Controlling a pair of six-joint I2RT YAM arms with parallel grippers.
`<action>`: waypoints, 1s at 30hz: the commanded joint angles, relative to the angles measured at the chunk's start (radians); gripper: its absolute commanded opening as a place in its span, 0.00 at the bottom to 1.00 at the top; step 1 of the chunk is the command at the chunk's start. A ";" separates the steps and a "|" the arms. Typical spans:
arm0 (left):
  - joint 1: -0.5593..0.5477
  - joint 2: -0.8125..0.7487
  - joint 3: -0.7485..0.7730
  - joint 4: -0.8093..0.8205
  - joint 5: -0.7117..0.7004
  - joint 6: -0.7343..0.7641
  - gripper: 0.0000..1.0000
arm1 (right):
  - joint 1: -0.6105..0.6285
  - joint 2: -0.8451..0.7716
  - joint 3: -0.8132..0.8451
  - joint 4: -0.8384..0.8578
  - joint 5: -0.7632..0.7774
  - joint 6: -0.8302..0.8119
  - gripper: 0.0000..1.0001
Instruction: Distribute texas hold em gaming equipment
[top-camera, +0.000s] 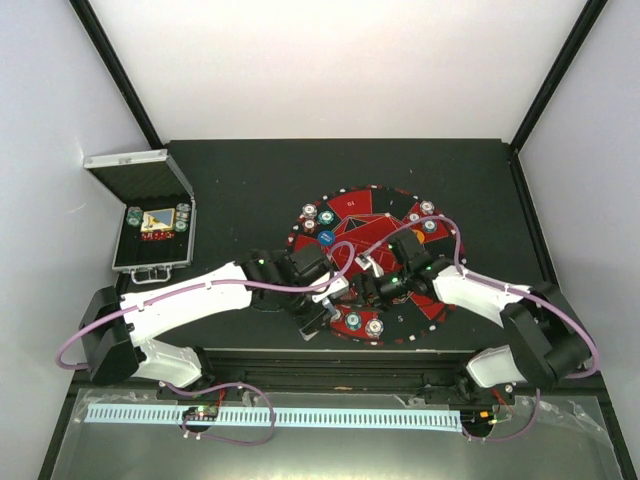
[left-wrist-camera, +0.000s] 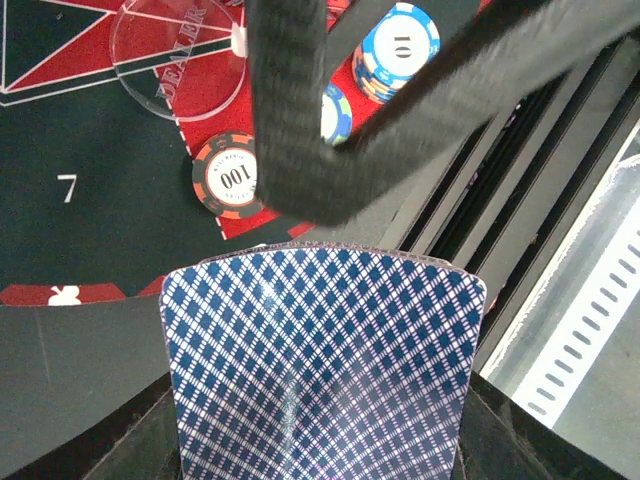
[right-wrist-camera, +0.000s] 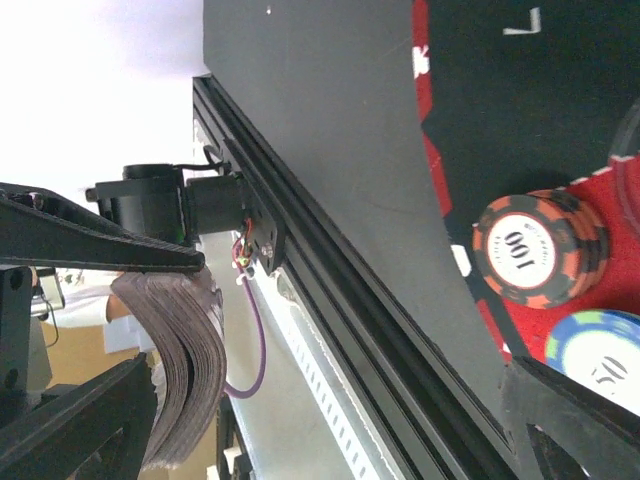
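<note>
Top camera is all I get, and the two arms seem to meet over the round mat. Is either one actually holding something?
Observer: Yes. The left gripper clamps a deck of cards with blue diamond-patterned backs.
Operator: And the other arm, has it got a card?
Observer: No. The right gripper is spread wide, with nothing between its fingers.
Operator: What lies just past the deck?
Observer: A red-and-black chip stack printed 100, beside a clear disc that reads DEALER.
</note>
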 joint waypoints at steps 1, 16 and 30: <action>-0.012 -0.013 0.048 0.001 0.014 0.026 0.59 | 0.040 0.028 0.015 0.085 -0.043 0.040 0.94; -0.029 -0.018 0.069 0.009 0.004 0.032 0.59 | 0.122 0.102 0.072 0.062 -0.065 -0.030 0.85; -0.029 -0.034 0.059 -0.018 -0.018 0.035 0.58 | 0.117 0.107 0.110 -0.045 -0.002 -0.116 0.63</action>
